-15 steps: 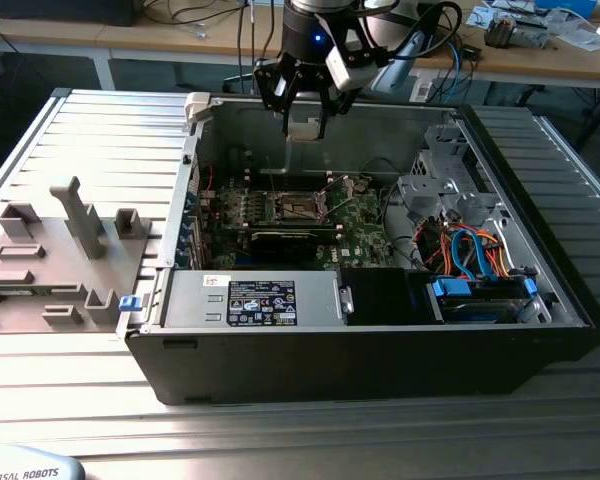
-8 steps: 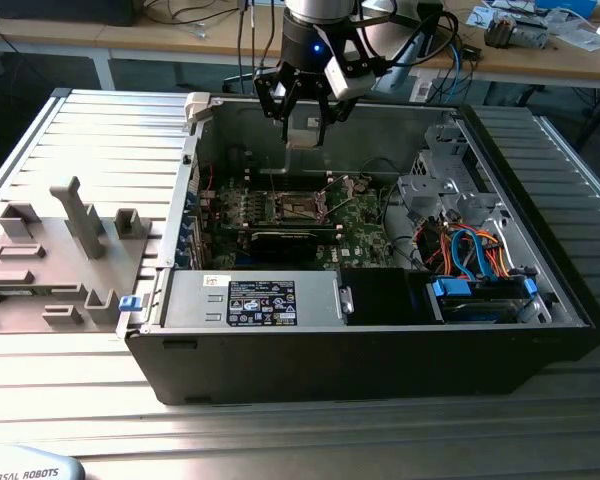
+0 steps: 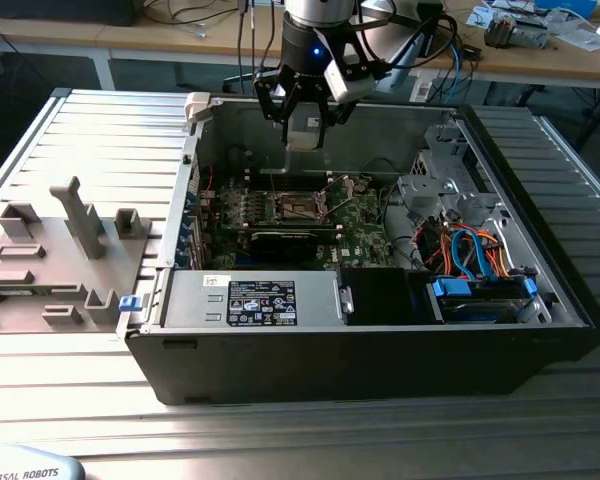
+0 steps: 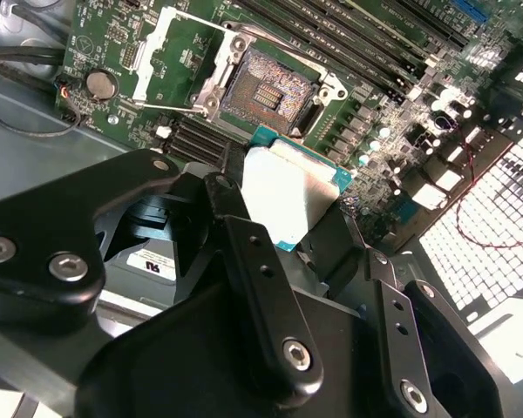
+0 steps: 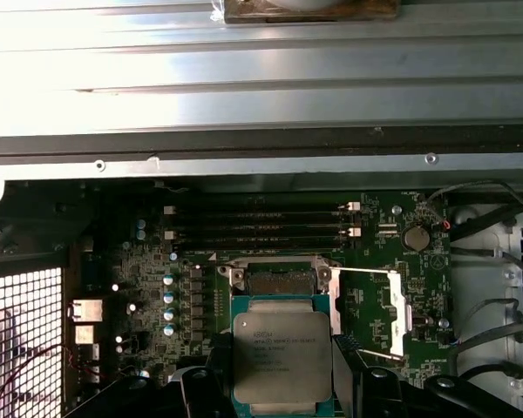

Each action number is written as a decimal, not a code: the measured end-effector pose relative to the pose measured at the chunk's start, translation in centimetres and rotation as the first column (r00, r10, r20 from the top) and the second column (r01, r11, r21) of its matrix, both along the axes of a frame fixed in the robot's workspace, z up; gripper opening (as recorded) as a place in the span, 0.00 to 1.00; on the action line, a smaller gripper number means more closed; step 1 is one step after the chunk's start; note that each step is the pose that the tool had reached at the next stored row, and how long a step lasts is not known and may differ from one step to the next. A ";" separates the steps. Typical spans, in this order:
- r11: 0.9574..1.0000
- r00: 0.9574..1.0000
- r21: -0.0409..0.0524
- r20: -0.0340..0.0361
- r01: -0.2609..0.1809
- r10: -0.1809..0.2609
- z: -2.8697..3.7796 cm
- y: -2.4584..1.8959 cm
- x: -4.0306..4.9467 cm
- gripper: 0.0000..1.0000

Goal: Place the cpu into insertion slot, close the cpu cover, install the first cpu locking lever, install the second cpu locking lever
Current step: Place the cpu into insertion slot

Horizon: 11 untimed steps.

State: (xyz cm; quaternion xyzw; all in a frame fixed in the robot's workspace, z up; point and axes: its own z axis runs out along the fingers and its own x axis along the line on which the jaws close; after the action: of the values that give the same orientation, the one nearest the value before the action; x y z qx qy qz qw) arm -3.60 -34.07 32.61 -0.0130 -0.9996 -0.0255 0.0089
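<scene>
Item: my pincer, clamped on the cpu, above the insertion slot (bare). The cpu cover stands open; I judge all four steps outstanding.

Robotics lab — cluttered workbench, opened computer case.

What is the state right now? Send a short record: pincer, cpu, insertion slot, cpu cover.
pincer: shut on the cpu, raised over the motherboard inside the open computer case
cpu: held in the pincer, metal top showing in the first wrist view, not yet seated
insertion slot: empty, contact field exposed
cpu cover: open, flipped back beside the insertion slot
</scene>
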 end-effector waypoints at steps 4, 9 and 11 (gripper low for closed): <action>1.000 1.000 0.000 0.000 0.000 0.000 -0.07 0.00 0.00 0.54; 1.000 1.000 -0.001 0.000 0.000 0.000 -0.17 0.00 0.00 0.54; 1.000 1.000 -0.005 0.000 0.000 0.000 -0.40 0.00 0.00 0.54</action>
State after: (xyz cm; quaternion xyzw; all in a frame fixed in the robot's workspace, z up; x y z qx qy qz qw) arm -3.60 -34.07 32.21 -0.0130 -0.9996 -0.0231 0.0088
